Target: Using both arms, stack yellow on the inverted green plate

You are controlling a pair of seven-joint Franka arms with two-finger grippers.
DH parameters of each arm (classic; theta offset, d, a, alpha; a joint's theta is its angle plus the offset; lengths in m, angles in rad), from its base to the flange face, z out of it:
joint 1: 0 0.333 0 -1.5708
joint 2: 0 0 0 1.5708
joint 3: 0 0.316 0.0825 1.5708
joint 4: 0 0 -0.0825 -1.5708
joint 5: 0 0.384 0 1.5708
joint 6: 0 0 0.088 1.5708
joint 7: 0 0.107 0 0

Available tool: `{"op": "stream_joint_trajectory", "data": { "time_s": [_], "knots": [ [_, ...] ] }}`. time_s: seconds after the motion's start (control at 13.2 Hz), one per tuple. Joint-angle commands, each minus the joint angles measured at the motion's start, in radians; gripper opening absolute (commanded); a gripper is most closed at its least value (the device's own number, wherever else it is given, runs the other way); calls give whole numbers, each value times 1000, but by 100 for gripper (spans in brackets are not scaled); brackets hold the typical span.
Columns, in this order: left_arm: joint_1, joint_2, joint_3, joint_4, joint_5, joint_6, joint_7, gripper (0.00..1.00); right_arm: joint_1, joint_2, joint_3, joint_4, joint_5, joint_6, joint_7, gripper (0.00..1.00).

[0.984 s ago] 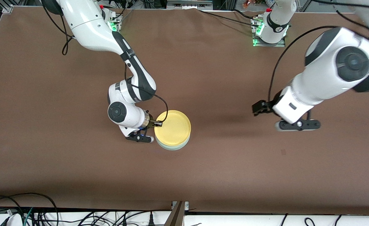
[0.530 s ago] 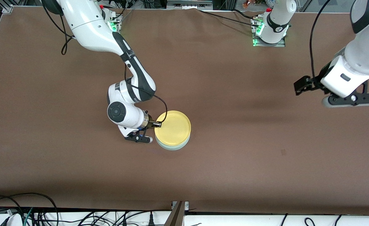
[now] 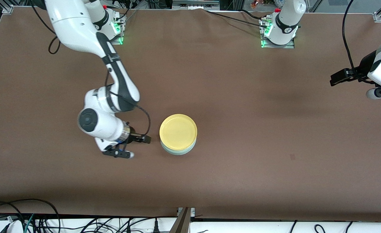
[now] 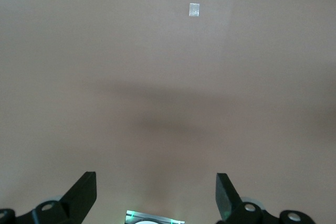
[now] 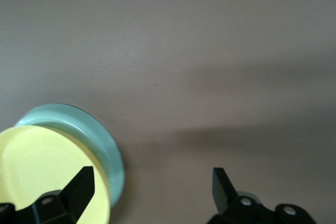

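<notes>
Right gripper (image 3: 145,139) and left gripper (image 3: 337,78) both have fingers spread.

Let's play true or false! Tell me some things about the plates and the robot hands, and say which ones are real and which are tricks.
1. The yellow plate sits on top of the green plate. True.
2. The right gripper is squeezing the yellow plate. False: it is open and beside the stack, not touching it.
3. The left gripper is over the left arm's end of the table, away from the plates. True.
4. The left gripper is shut. False: the left wrist view shows its fingers wide apart.
5. There is food on the yellow plate. False: it is bare.
</notes>
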Motion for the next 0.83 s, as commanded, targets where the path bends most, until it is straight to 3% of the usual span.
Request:
{"op": "stream_joint_trajectory", "data": {
  "time_s": [0.0, 0.23, 0.38, 0.53, 0.68, 0.76],
  "knots": [
    [-19, -9, 11, -6, -18, 43, 4, 100, -24, -49, -86, -8, 1, -148, -184, 100],
    [11, -9, 16, 17, -32, 71, 32, 100, -24, -106, -226, 13, 0, -331, -362, 100],
    [15, -6, 13, 23, -18, 72, 20, 100, -29, -121, -271, 109, -27, -486, -385, 100],
    [16, -4, 16, 41, -18, 77, 32, 100, -75, -187, -237, 137, -147, -546, -384, 100],
    [16, 0, 16, 54, -18, 109, 32, 100, -179, -293, -91, 90, -253, -546, -382, 100],
    [13, 17, 13, 52, -18, 107, 27, 100, -211, -345, -52, 44, -282, -536, -384, 100]
  ]
}}
